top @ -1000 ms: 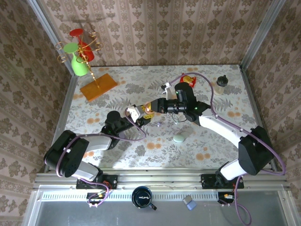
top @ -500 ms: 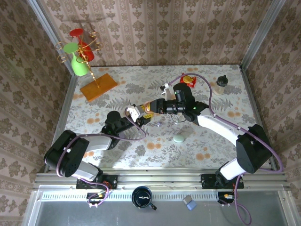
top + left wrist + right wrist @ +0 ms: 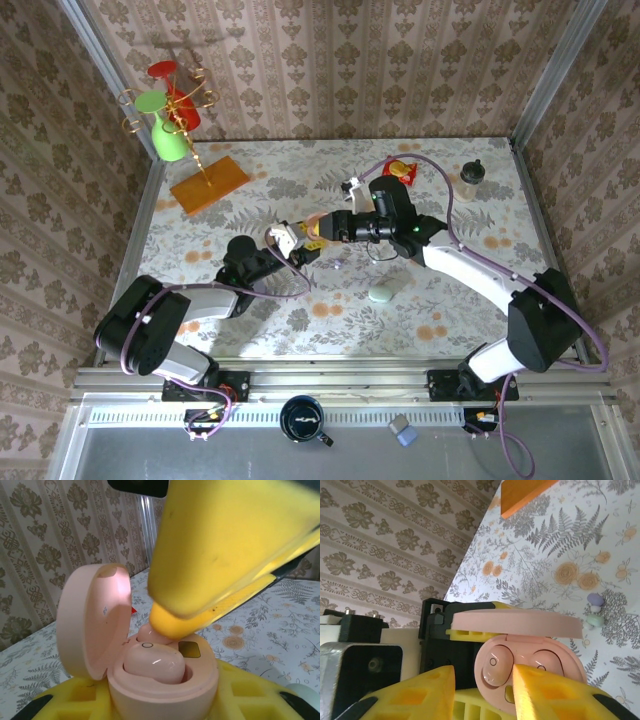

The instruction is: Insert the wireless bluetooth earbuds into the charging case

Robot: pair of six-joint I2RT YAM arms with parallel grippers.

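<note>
Snugly, earbuds [image 3: 542, 662] sit in the charging case [image 3: 90, 625]; left tool [image 3: 287, 240] grips it, right tool [image 3: 482, 672] parted above.

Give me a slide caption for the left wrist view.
Left fingers hold the open pink case, one earbud seated, a right finger close above.

The middle of the worktop [image 3: 290, 165] is crowded: the left claw [image 3: 296, 242] and right claw [image 3: 315, 229] meet tip to tip. A yellow finger [image 3: 220, 555] of the right one hangs just over the open pink charging case [image 3: 165, 685], blocking its mouth (the raised lid [image 3: 95, 620] walls off one side). A mint oval case [image 3: 380, 294] lies nearer the front. An orange board [image 3: 208, 185] and cup stand [image 3: 165, 110] fill the far-left corner, and a jar [image 3: 471, 178] stands far right. The far middle strip holds a red snack packet.
</note>
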